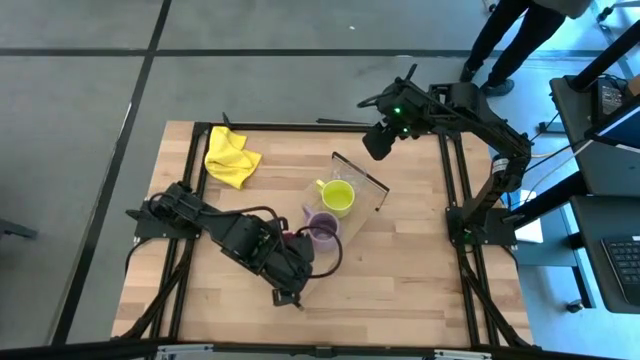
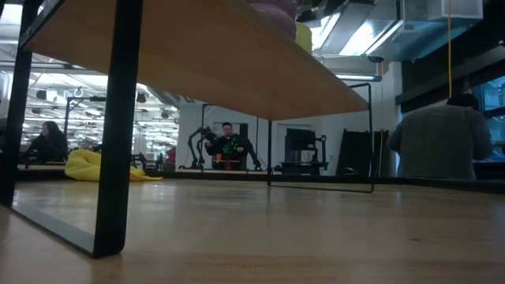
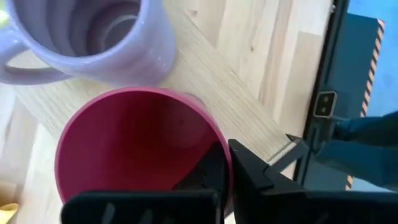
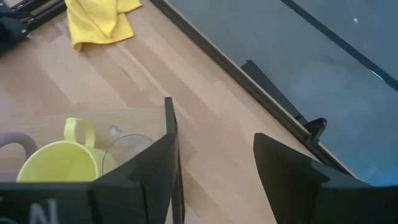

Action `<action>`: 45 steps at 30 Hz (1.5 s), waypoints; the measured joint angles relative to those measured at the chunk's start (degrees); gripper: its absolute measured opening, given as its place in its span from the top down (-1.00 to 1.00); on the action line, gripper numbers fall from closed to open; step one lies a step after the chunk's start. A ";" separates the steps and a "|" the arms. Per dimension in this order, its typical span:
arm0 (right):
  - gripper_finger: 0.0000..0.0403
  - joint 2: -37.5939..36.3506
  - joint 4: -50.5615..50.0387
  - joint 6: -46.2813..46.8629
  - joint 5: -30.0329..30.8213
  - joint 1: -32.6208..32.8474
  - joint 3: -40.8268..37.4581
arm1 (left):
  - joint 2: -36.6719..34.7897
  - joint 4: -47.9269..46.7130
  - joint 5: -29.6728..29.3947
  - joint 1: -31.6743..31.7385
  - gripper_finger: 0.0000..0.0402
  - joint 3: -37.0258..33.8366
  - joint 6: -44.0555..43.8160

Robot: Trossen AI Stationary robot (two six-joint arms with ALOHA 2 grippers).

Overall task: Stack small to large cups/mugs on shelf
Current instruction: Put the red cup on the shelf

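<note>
The left gripper (image 3: 227,165) is clamped on the rim of the dark red tumbler (image 3: 134,149), just beside the lilac mug (image 3: 93,37) on the shelf (image 3: 211,87). The pinch looks thin, so the tumbler could twist loose or knock the mug. The right gripper (image 4: 214,162) waits above the table's far edge, fingers apart.

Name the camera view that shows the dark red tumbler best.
The left wrist view: the dark red tumbler fills it, open mouth visible. The high view gives only a red sliver beside the left arm. The low and right wrist views don't show it.
</note>
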 joint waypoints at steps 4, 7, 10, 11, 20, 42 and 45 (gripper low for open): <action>-0.05 0.00 0.00 0.15 0.02 -0.01 0.00 | 0.00 -0.01 -0.89 0.00 0.97 0.00 -0.16; -0.05 0.00 0.00 0.13 0.04 -0.01 0.00 | 0.00 0.00 -0.86 0.03 0.96 0.00 -0.09; -0.05 0.00 0.00 0.11 0.07 -0.01 0.00 | 0.00 0.00 -0.74 0.19 0.96 0.00 -0.01; -0.05 0.00 0.00 0.09 0.07 -0.01 0.00 | -0.06 0.00 -0.74 0.20 0.96 0.00 0.04; -0.05 -0.04 0.00 -0.09 0.24 -0.01 0.00 | -0.81 0.10 -0.21 -0.28 0.83 1.57 1.56; -0.05 -0.04 -0.02 -0.09 0.24 -0.03 0.00 | -0.92 0.02 -5.59 0.02 0.63 2.86 4.43; -0.05 -0.04 -0.02 -0.09 0.22 -0.03 0.00 | -0.92 0.03 -6.28 0.13 0.63 2.86 4.45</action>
